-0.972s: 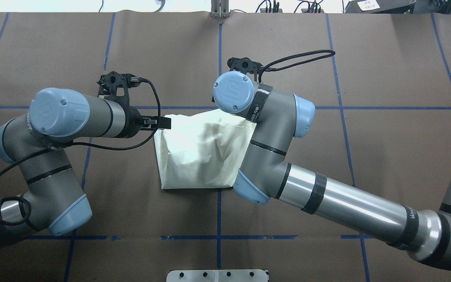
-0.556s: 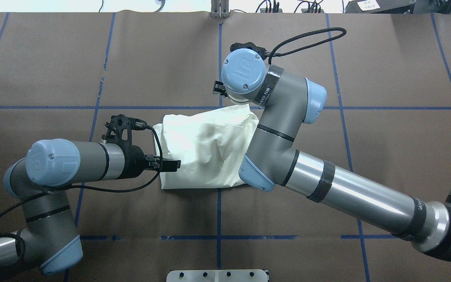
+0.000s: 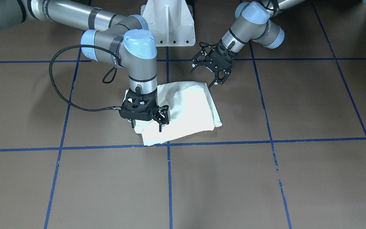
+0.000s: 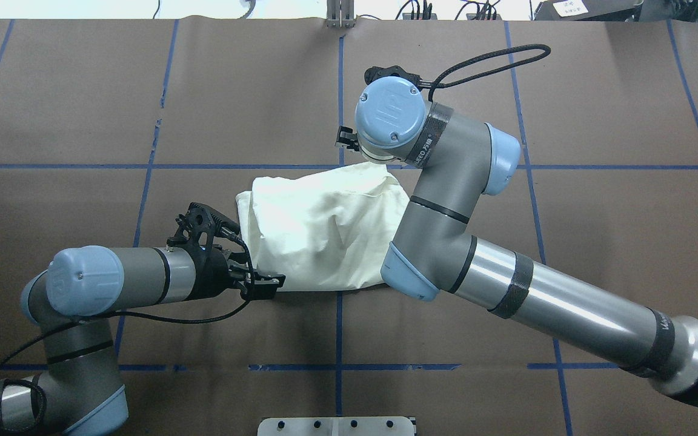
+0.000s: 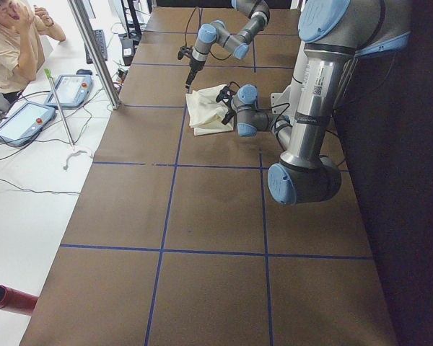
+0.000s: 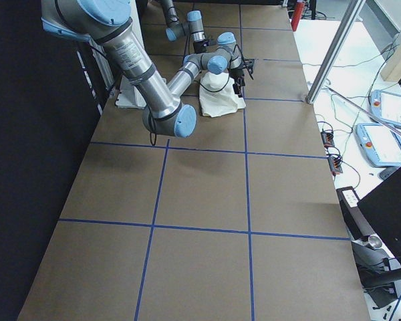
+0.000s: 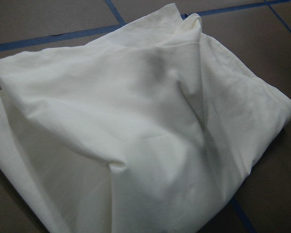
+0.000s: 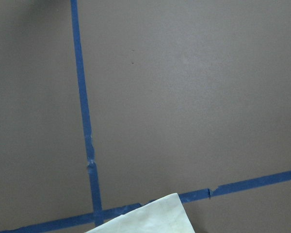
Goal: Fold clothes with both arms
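Note:
The clothes [image 4: 319,230] are one plain cream bundle, roughly folded, at the table's middle; no print shows. They also appear in the front view [image 3: 189,108] and fill the left wrist view [image 7: 136,126]. My left gripper [image 4: 263,281] hovers at the bundle's near-left corner, open and holding nothing; the front view shows its prongs spread [image 3: 209,68]. My right gripper [image 3: 147,125] hangs open over the far-right corner, fingers pointing down with nothing in them. From overhead it is mostly hidden under the wrist [image 4: 344,136]. The right wrist view shows only a cloth corner [image 8: 150,216] and bare table.
Brown table covering with blue tape grid lines [image 4: 339,327]. The white pedestal base [image 3: 167,22] stands on the robot's side of the cloth. A person [image 5: 11,36] sits beyond the table's far edge, next to teach pendants [image 5: 76,88]. A metal post [image 5: 94,50] stands there too.
The left arm slid along the cloth's left edge from its far corner to its near corner and rotated its wrist. The right gripper rose a little and opened fully.

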`<state>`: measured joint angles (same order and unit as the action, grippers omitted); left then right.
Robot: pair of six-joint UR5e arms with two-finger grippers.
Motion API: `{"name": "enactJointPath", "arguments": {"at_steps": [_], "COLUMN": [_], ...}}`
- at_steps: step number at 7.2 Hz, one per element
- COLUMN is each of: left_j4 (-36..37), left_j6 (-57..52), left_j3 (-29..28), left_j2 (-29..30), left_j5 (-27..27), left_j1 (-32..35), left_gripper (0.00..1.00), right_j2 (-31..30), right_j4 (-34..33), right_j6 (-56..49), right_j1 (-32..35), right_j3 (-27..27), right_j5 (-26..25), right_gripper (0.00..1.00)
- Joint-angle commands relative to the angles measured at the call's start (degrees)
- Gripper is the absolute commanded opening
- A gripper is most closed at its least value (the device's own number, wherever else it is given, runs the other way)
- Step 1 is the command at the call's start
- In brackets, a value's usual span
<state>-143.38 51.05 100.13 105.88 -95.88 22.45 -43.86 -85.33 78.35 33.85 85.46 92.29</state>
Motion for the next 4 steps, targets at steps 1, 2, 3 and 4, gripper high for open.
{"name": "enactJointPath", "arguments": {"at_steps": [1, 2, 3, 4], "left_j4": [-8.54, -10.06, -10.25, -10.25], "left_j6": [-0.34, -0.25, -0.16, -0.07], "left_j3": [-4.92, -5.64, -5.65, -5.91], "left_j2": [0.20, 0.38, 0.55, 0.56], "left_j5": [1.84, 1.84, 1.40, 1.22], "left_j1": [-0.04, -0.04, -0.13, -0.13], "left_gripper": [1.00, 1.00, 1.00, 0.96], "right_j2": [-0.43, -0.52, -0.61, -0.87], "right_j4": [-0.01, 0.08, -0.01, 0.08], "right_j6": [-0.04, -0.04, -0.04, -0.04], "right_j1": [-0.01, -0.01, -0.01, -0.01], "right_j3": [0.41, 0.41, 0.41, 0.41], "right_j5": [-0.01, -0.01, -0.10, -0.10], "right_gripper": [1.00, 1.00, 1.00, 1.00]}}
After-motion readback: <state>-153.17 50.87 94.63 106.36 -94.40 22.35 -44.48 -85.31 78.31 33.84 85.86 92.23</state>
